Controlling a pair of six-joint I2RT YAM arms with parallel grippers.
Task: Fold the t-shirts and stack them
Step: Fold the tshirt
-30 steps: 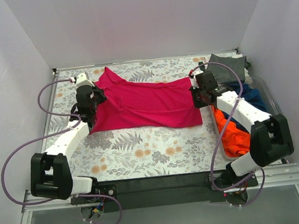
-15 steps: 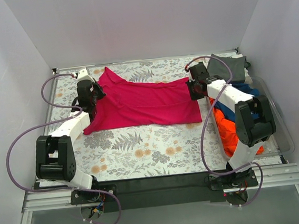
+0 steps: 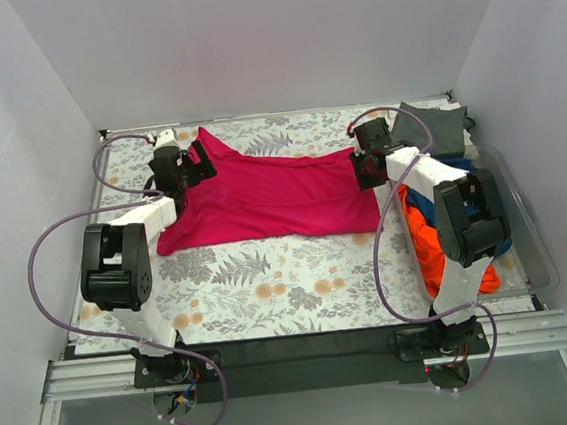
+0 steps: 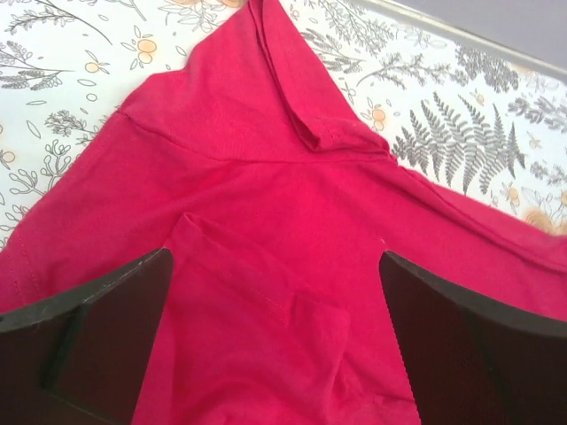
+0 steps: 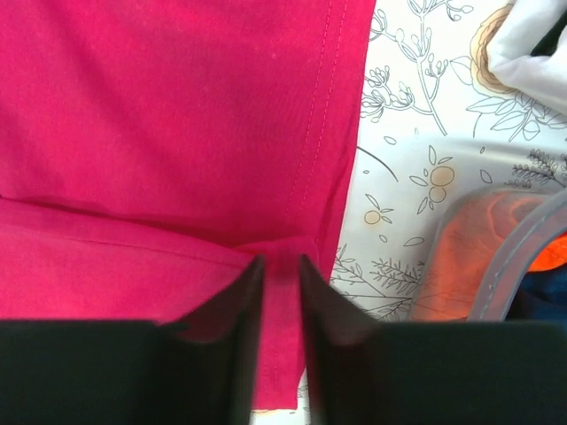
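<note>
- From my overhead feed, the magenta-pink t-shirt [image 3: 272, 198] lies spread across the far half of the floral tablecloth [image 3: 270, 284], between the two arms. It is mostly flat, and one sleeve points toward the back left corner.
- The left gripper [image 4: 275, 266] is released. Its jaws stand wide apart just above the shirt's left end, near the sleeve, with nothing between them (a few loose folds sit underneath).
- The right gripper [image 5: 276, 261] hovers just above the shirt's right edge. The jaws are nearly together, and a small pucker of pink fabric beside the stitched hem lies below the tips.
- To the right of the cloth, a clear bin [image 3: 525, 219] holds the orange tee [image 3: 427, 244] in a crumpled heap.
- The navy tee [image 3: 460, 167] is bunched beside it, partly behind the right arm.
- The grey-green tee [image 3: 434, 128] sits at the back right corner, a short way from the pink one.
</note>
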